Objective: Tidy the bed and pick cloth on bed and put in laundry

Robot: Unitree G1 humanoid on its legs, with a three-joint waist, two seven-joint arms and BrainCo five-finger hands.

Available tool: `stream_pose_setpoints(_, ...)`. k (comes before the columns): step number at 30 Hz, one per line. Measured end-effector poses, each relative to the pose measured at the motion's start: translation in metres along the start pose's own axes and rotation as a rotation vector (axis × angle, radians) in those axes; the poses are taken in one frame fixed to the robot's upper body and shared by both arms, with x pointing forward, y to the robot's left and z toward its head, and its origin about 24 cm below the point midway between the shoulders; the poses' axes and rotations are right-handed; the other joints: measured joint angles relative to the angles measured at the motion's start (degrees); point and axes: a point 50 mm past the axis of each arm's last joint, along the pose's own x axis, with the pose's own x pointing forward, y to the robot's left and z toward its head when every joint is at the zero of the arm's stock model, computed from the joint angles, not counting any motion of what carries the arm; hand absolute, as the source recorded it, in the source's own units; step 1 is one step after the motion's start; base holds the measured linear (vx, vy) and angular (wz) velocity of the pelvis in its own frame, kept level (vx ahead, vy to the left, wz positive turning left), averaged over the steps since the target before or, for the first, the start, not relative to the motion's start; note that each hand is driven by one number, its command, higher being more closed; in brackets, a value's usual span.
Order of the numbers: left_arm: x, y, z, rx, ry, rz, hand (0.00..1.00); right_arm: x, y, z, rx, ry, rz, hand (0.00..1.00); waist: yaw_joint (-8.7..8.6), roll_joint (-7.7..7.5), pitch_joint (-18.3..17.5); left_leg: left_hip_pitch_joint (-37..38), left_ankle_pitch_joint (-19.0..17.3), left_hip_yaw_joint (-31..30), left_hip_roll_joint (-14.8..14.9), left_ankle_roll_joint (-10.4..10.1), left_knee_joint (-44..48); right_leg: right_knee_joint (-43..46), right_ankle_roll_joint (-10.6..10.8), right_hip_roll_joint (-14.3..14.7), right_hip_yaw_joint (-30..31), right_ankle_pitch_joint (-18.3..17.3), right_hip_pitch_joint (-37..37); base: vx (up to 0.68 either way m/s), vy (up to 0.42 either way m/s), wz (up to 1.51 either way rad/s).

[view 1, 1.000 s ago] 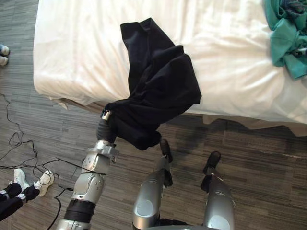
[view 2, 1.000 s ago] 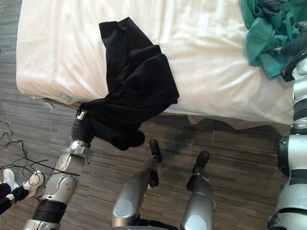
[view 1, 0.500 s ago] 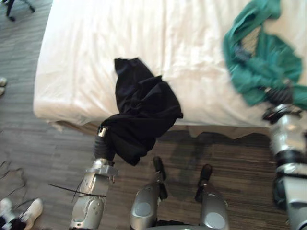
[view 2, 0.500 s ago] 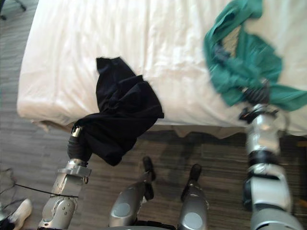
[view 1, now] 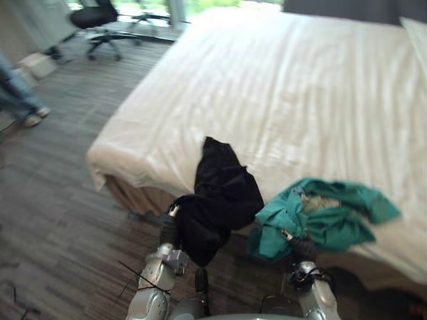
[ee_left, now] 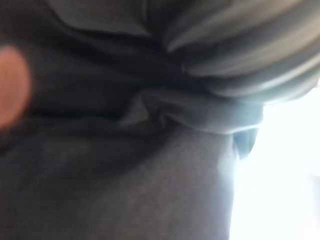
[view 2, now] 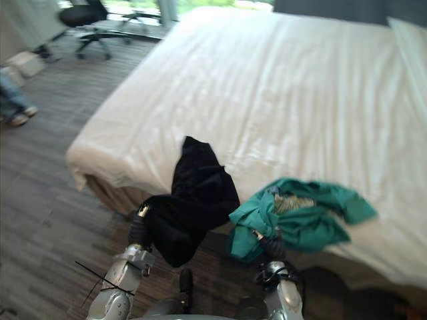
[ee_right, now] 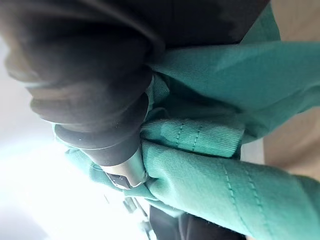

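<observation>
Left robot hand [view 1: 169, 229] grips the crumpled black cloth [view 1: 223, 193], cloth draped off the near edge of the white-sheeted bed [view 1: 267, 87]; right robot hand [view 1: 302, 249] clutches the bunched teal cloth [view 1: 330, 215] there too. Grey plank floor [view 1: 47, 193], black office chair [view 1: 99, 16] beyond.

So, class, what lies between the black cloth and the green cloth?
Only bare white sheet separates black cloth and green cloth, narrowing toward its near edge, in both eye views.
</observation>
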Motion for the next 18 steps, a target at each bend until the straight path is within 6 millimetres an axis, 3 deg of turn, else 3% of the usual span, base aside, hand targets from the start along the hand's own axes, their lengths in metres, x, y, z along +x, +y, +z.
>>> stream_pose_setpoints(2,-0.007,0.005,-0.006,-0.02,0.014,0.066,1.0,0.005,0.004,-0.004,-0.046,0.033,0.028,1.0,0.65,0.35,-1.4,-2.5,-0.3,0.0,-0.3,0.8,0.0,2.1,-0.1,-0.7,-2.8,-1.3,-1.7,-0.01,-0.087,0.93)
stream_pose_setpoints(3,-0.008,0.006,-0.01,-0.03,0.023,0.099,1.0,0.005,-0.001,-0.008,-0.078,0.059,0.007,1.0,0.54,1.27,-1.4,-4.8,-1.1,0.9,-0.9,6.0,0.0,2.2,0.2,-1.4,-7.6,-0.5,-0.6,0.04,-0.094,1.93)
stream_pose_setpoints(4,-0.005,0.004,-0.012,-0.033,0.03,0.099,1.0,-0.003,-0.009,-0.015,-0.08,0.096,-0.049,1.0,0.53,1.4,-1.3,-5.0,-5.1,4.9,-1.8,13.8,0.3,-0.5,0.6,-2.3,-13.5,0.5,2.7,0.11,-0.112,2.44)
stream_pose_setpoints(5,-0.003,0.003,-0.012,-0.026,0.028,0.094,1.0,-0.009,-0.014,-0.02,-0.08,0.12,-0.08,1.0,0.55,0.21,-0.7,-4.7,-7.3,8.6,-2.4,16.9,0.8,-1.8,0.5,-3.0,-17.1,1.2,5.2,0.14,-0.051,2.88)
stream_pose_setpoints(6,-0.002,0.003,-0.012,-0.015,0.029,0.088,1.0,-0.017,-0.021,-0.023,-0.083,0.139,-0.116,1.0,0.68,0.58,-0.3,-4.4,-3.1,16.3,-2.2,17.0,5.1,0.8,0.4,-4.1,-22.6,1.2,7.9,0.16,-0.021,2.91)
stream_pose_setpoints(7,-0.004,0.003,-0.017,-0.027,0.048,0.096,1.0,-0.022,-0.028,-0.024,-0.101,0.156,-0.131,1.0,0.29,3.08,-0.3,-3.0,2.3,19.7,-1.5,17.2,6.7,7.3,-0.8,-4.5,-25.1,-0.7,8.1,0.11,0.023,2.82)
stream_pose_setpoints(8,-0.004,0.004,-0.018,-0.032,0.052,0.106,1.0,-0.022,-0.03,-0.022,-0.111,0.156,-0.128,1.0,-0.1,2.93,-0.1,-2.7,3.7,18.6,-2.6,15.5,5.2,5.3,-1.3,-3.9,-24.9,-2.4,8.1,0.01,0.032,2.46)
stream_pose_setpoints(9,-0.004,0.011,-0.016,-0.04,0.052,0.139,1.0,-0.02,-0.029,-0.02,-0.116,0.147,-0.111,1.0,0.23,2.25,0.2,-2.6,4.5,16.7,-4.1,12.9,3.1,-0.5,1.3,-3.1,-26.2,-2.1,9.5,0.01,0.039,1.76)
stream_pose_setpoints(10,-0.007,0.017,-0.025,-0.053,0.091,0.174,1.0,-0.019,-0.03,-0.02,-0.114,0.16,-0.111,1.0,1.95,2.73,0.3,-2.5,-0.8,20.0,-3.3,9.4,5.3,-0.4,1.1,-3.0,-28.6,-1.9,10.5,0.04,0.048,1.27)
stream_pose_setpoints(12,-0.023,0.029,-0.042,-0.051,0.182,0.226,1.0,-0.02,-0.026,-0.024,-0.091,0.179,-0.095,1.0,2.93,1.17,1.2,-1.0,-4.7,27.3,-2.0,8.7,9.2,-0.1,1.6,-4.4,-31.4,-1.9,13.7,0.09,0.032,0.62)
stream_pose_setpoints(14,-0.042,0.034,-0.058,-0.059,0.254,0.248,1.0,-0.027,-0.023,-0.031,-0.064,0.219,-0.086,1.0,3.46,0.0,0.9,1.1,-5.1,26.4,-4.3,9.3,7.6,-0.3,2.9,-5.2,-32.8,-0.8,16.4,0.09,0.032,0.45)
stream_pose_setpoints(18,-0.044,0.028,-0.066,-0.02,0.289,0.216,1.0,-0.032,-0.013,-0.039,-0.029,0.245,-0.033,1.0,3.71,-0.99,1.2,1.4,-4.8,20.3,-8.1,9.2,3.8,8.3,1.9,-8.9,-35.0,0.0,15.0,0.07,0.06,0.79)
